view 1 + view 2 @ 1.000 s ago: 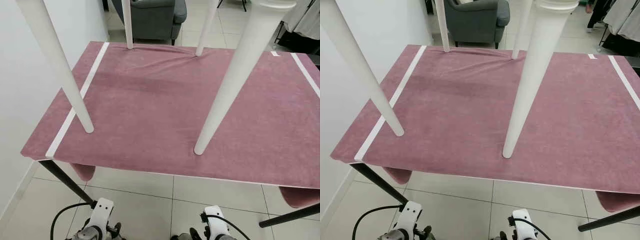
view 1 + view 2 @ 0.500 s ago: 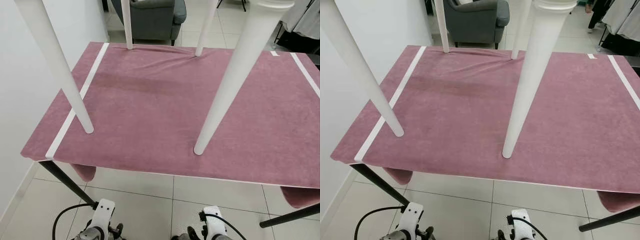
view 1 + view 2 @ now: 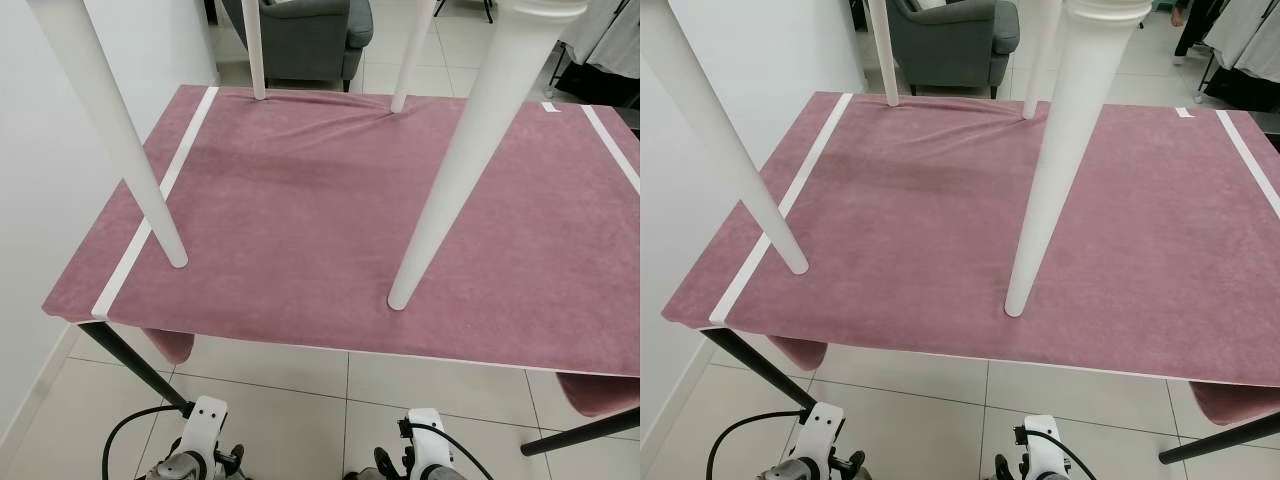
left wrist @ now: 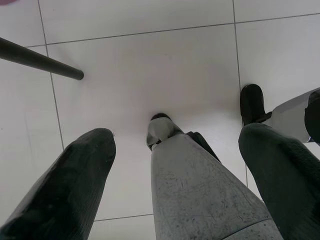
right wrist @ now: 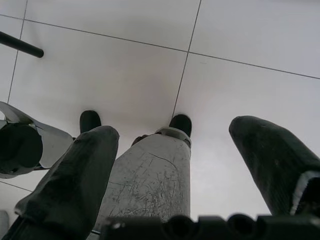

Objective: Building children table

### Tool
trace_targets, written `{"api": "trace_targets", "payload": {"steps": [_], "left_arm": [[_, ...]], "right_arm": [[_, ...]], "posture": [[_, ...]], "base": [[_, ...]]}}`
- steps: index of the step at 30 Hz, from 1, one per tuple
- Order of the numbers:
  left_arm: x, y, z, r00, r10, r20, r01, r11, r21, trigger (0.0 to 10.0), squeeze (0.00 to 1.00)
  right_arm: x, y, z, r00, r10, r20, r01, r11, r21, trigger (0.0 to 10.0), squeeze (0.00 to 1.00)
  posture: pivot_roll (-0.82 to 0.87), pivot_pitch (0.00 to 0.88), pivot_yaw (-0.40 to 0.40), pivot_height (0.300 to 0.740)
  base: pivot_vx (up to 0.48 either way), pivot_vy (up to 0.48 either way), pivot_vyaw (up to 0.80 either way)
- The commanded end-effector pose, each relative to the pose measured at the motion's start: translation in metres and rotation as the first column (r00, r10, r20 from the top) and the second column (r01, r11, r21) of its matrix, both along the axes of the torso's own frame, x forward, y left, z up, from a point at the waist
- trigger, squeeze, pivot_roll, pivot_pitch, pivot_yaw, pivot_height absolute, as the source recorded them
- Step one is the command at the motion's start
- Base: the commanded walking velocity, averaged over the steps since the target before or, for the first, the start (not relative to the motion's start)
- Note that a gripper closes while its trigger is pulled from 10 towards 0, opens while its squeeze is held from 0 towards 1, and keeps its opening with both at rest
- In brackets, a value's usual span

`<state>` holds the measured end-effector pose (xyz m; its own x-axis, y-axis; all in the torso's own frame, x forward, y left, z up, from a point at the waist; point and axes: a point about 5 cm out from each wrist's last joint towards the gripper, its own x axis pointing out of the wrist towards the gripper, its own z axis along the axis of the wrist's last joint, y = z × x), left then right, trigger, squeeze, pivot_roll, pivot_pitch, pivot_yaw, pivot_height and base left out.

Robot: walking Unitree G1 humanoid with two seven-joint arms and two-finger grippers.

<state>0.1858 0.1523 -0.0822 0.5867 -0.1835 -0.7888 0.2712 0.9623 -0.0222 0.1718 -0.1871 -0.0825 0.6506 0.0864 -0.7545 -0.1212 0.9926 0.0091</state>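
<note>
Four white tapered legs [image 3: 455,170] of the children table standing on the bench [image 3: 300,200], feet resting on the pink cloth [image 3: 900,210]; tabletop above the frame, out of sight. Near left leg [image 3: 120,140] close to the white stripe [image 3: 150,215] along the cloth's left side; near right leg foot roughly mid-bench, toward the front edge. Two far legs [image 3: 255,50] touching down by the rear edge, cloth wrinkled between them. Grey armchair [image 3: 310,35] behind the bench. Black bench leg [image 3: 135,360] slanting down to white floor tiles [image 3: 290,400]. Left claw [image 4: 175,175] hanging low, pointing at the floor, fingers [image 4: 70,185] spread, nothing between them. Right claw [image 5: 175,170] likewise hanging over tiles, fingers [image 5: 75,175] spread and empty. Both well apart from the table legs.
</note>
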Motion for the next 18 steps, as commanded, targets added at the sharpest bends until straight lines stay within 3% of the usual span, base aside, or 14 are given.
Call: {"api": "trace_targets", "payload": {"steps": [1, 18], "left_arm": [[-0.0036, 0.0083, -0.0023, 0.999, 0.033, -0.005, -0.033, 0.997, 0.063, 10.0, 0.00], [-0.0056, 0.0065, -0.0034, 1.000, 0.028, -0.010, -0.027, 0.998, 0.060, 10.0, 0.00]], "right_arm": [[-0.0058, 0.0026, -0.0036, 1.000, -0.003, -0.023, 0.003, 1.000, 0.004, 10.0, 0.00], [-0.0099, 0.0024, -0.0057, 0.999, 0.018, -0.037, -0.018, 1.000, -0.004, 10.0, 0.00]], "posture": [[-0.05, 0.057, 0.058, 0.740], [-0.04, 0.062, 0.056, 0.740]], "base": [[0.000, 0.334, 0.00], [0.000, 0.461, 0.00]]}}
